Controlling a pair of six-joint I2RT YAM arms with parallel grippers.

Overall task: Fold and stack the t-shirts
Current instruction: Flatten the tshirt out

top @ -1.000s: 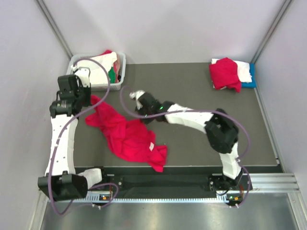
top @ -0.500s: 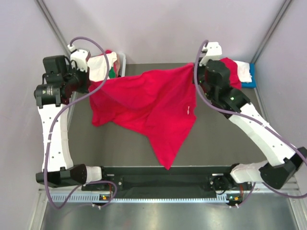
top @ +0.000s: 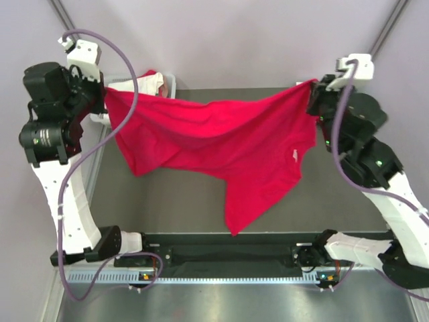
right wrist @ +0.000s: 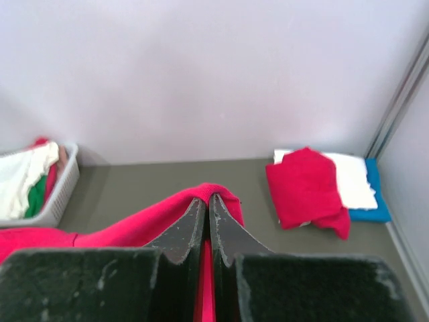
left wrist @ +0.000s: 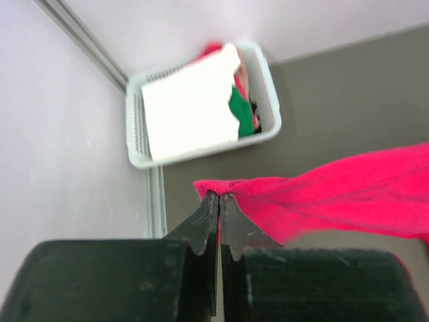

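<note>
A bright red t-shirt [top: 221,141] hangs stretched in the air between both arms, its lower part drooping to a point near the table's front edge. My left gripper [top: 106,94] is raised at the back left, shut on one corner of the shirt [left wrist: 348,194]; in the left wrist view the cloth is pinched at the tips [left wrist: 219,196]. At the back right, my right gripper [top: 314,87] is shut on the opposite corner, red cloth [right wrist: 134,228] folded over its tips [right wrist: 208,198]. A stack of folded t-shirts lies at the back right: red [right wrist: 305,184] on white [right wrist: 352,178] on blue [right wrist: 377,201].
A pale plastic tub [left wrist: 201,107] with white, green and red cloth stands at the back left corner, below the left gripper. The dark table [top: 167,194] is walled on three sides. In the top view the right arm and the raised shirt hide the folded stack.
Both arms have risen and spread apart, pulling the red t-shirt up off the table and out wide between them. It was a crumpled heap a second ago.
</note>
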